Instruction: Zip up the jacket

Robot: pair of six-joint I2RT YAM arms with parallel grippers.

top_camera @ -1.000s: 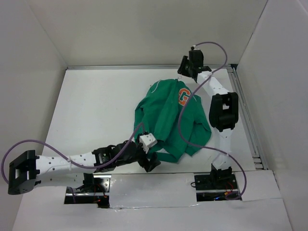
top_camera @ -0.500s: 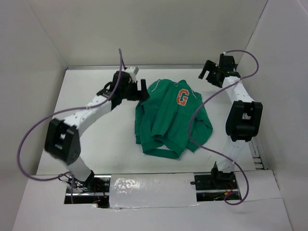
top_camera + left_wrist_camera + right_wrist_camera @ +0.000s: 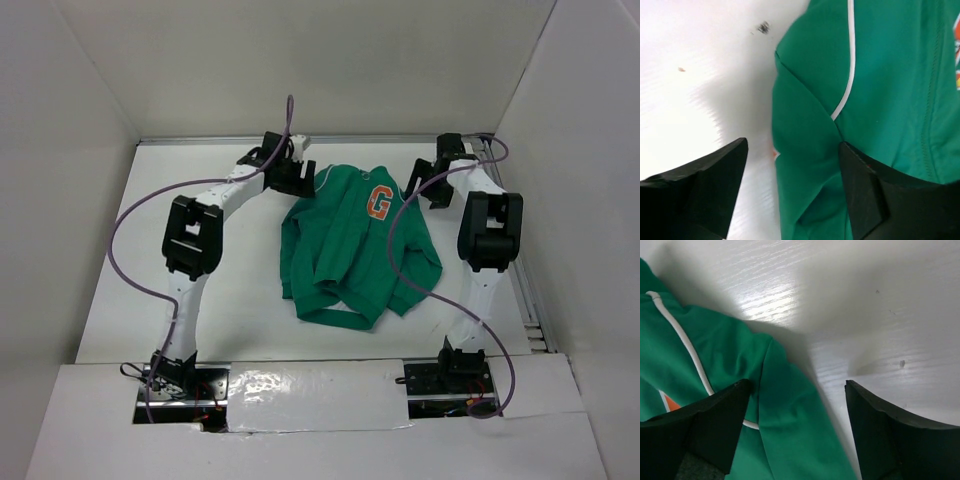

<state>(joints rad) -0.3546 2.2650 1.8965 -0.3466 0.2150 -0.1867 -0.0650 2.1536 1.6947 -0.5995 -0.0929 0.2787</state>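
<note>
The green jacket [image 3: 350, 250] lies in the middle of the table. The left gripper [image 3: 298, 180] and right gripper [image 3: 420, 187] hang wide open over its shoulders.

This is a robotics lab test cell, not a lived-in room. A bare white surface [image 3: 240, 290] is boxed in by plain white walls [image 3: 340, 70] at the back and both sides. The left arm [image 3: 190, 235] and right arm [image 3: 488, 228] are bolted at its near edge, and their bases [image 3: 445, 380] show exposed wiring. Purple cables [image 3: 113, 255] loop loosely along the arms. A metal rail [image 3: 522, 290] runs down the right edge. A green jacket [image 3: 350, 250] lies between the arms.
</note>
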